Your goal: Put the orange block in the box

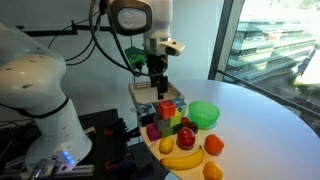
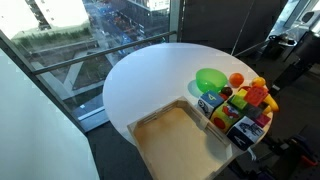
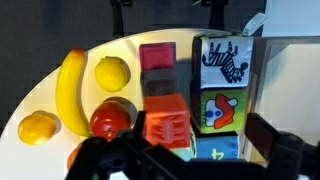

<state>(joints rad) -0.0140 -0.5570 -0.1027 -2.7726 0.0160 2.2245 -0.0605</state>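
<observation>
The orange block (image 3: 167,122) is a small orange-red cube in the cluster of blocks, right below my gripper (image 3: 190,160) in the wrist view. It also shows in an exterior view (image 1: 165,108). My gripper (image 1: 157,88) hangs just above the cluster with its fingers apart and nothing between them. The block lies toward the left finger. The box (image 2: 170,145) is shallow and square with low walls, and stands next to the blocks at the table's edge. I can make out the gripper in that exterior view.
A green bowl (image 1: 203,113) stands beside the blocks. A banana (image 3: 68,90), a lemon (image 3: 111,72), a red apple (image 3: 111,118) and an orange fruit (image 3: 38,127) lie near. Picture blocks (image 3: 222,85) and a dark grey cube (image 3: 157,58) adjoin the orange block. A purple cube (image 1: 153,131) sits in front.
</observation>
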